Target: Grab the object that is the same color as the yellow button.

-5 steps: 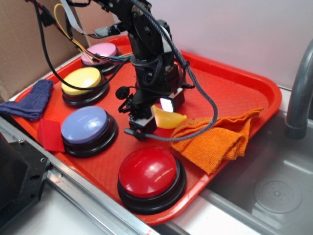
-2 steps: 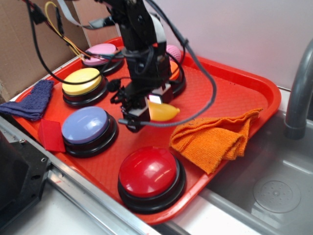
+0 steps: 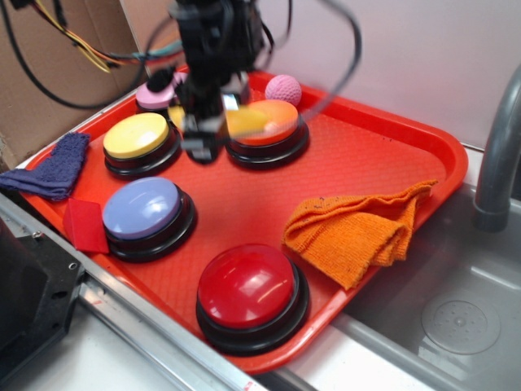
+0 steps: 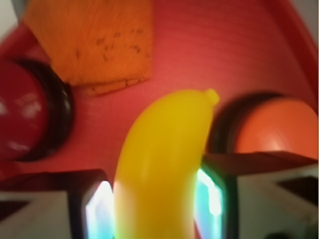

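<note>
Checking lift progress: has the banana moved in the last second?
Yes. The banana, held in the gripper, has gone from beside the orange cloth up and back toward the orange button, off the tray.

A pale wall [image 3: 391, 49] is seen behind, brown cardboard [image 3: 41, 90] at the left, and a steel sink [image 3: 440, 326] with a grey faucet [image 3: 498, 155] at the right

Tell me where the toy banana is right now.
The toy banana is held in the gripper, lifted over the tray's back, between the yellow button and the orange button.
</note>
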Robot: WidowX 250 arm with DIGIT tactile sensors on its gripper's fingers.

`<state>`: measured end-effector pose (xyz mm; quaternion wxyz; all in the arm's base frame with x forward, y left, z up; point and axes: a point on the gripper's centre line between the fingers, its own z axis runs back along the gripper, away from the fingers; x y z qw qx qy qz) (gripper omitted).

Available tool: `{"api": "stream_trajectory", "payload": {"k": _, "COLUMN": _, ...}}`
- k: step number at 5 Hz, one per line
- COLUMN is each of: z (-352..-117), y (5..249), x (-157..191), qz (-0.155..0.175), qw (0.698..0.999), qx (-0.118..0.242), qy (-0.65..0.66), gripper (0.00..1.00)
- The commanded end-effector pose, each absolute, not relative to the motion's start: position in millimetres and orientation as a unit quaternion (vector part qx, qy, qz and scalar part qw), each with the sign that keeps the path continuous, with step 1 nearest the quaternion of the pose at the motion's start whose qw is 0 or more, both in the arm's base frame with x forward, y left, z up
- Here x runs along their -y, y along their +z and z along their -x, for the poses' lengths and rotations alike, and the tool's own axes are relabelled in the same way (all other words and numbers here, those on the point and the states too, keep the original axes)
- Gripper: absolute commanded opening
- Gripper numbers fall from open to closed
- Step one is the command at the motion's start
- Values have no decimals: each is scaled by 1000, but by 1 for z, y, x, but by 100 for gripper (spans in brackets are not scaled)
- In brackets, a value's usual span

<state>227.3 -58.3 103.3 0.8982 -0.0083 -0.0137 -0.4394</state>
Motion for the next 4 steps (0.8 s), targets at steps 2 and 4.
{"api": "stream_trajectory", "payload": {"k": 2, "z": -216, "y": 197, "x": 47, "qz": -1, "qw": 991, "qx": 54, "qy": -124, "gripper": 0}}
{"api": "stream_trajectory", "payload": {"k": 4, "z": -222, "y": 187, "x": 41, "qz": -32, "qw": 996, "qx": 45, "qy": -77, "gripper": 0}}
